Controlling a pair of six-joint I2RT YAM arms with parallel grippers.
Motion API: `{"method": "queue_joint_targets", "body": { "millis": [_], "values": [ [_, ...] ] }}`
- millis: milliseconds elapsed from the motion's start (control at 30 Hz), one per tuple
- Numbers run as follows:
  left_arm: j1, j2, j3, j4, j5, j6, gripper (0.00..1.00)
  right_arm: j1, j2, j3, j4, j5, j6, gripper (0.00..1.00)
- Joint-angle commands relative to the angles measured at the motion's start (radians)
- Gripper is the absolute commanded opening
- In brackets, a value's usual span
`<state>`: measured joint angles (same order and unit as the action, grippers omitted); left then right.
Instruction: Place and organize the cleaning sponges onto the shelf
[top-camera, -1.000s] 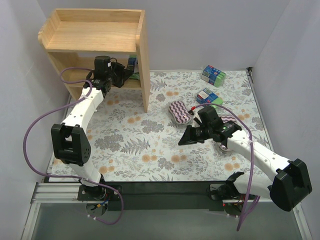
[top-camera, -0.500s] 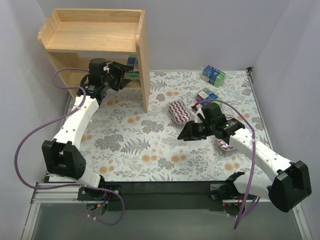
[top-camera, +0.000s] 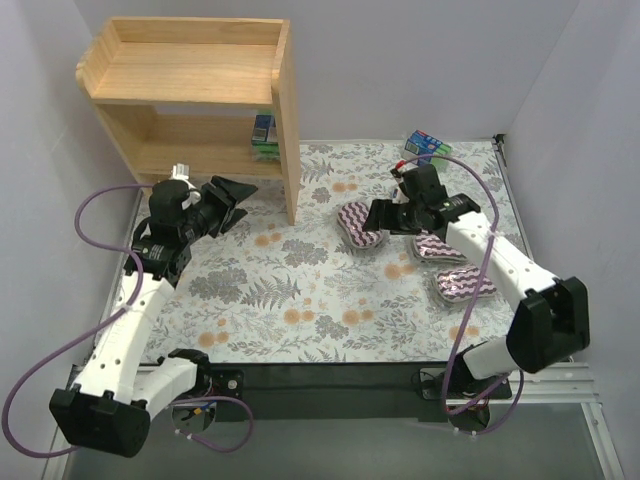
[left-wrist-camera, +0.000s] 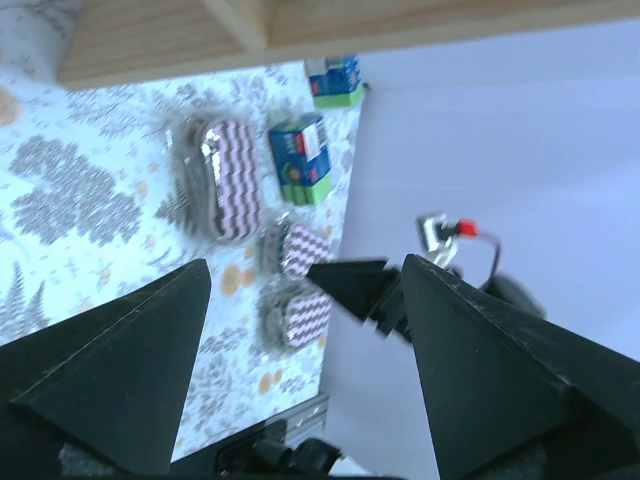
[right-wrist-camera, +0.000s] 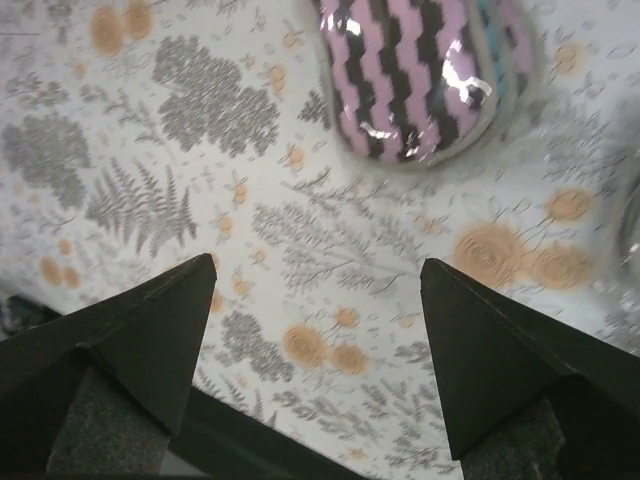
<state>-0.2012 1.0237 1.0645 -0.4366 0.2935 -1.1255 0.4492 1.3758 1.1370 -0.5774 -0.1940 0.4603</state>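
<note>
Left end effector (top-camera: 240, 200): released, jaws spread wide with nothing between them, hanging over the floral counter (top-camera: 300, 290)
Right end effector (top-camera: 372, 218): released too, jaws wide apart and empty, low over the counter
Nearest pad (top-camera: 355, 222): purple-and-white zigzag sponge lying flat just ahead of the right end effector's fingertips, outside the jaws and apart from them in the right wrist view
Second pad (top-camera: 440, 248): flat on the counter behind the right end effector, beside its arm
Third pad (top-camera: 462, 285): further back along that arm, near the second pad
Near pack (left-wrist-camera: 300, 158): blue-and-green sponge on the counter by the right wrist, seen only from the left wrist
Far pack (top-camera: 428, 147): beyond the right end effector, at the counter's far edge
Shelf (top-camera: 285, 120): just beyond the left end effector
Shelved pack (top-camera: 265, 133): on the lower tier against the side wall, beyond the left end effector's fingertips
</note>
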Motion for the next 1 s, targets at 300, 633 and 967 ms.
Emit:
{"method": "queue_joint_targets", "body": {
  "millis": [300, 633, 967],
  "values": [
    [-0.007, -0.279, -0.185, -0.220, 0.087, 0.188, 0.71, -0.004, 0.414, 0.283, 0.086, 0.252, -0.359, 0.86],
    [-0.007, -0.402, -0.239, -0.382, 0.061, 0.234, 0.70, -0.027, 0.566, 0.233, 0.165, 0.071, -0.316, 0.81],
    [-0.007, -0.399, -0.342, -0.415, 0.039, 0.302, 0.69, -0.001, 0.364, -0.215, 0.505, -0.240, 0.220, 0.57]
  ]
}}
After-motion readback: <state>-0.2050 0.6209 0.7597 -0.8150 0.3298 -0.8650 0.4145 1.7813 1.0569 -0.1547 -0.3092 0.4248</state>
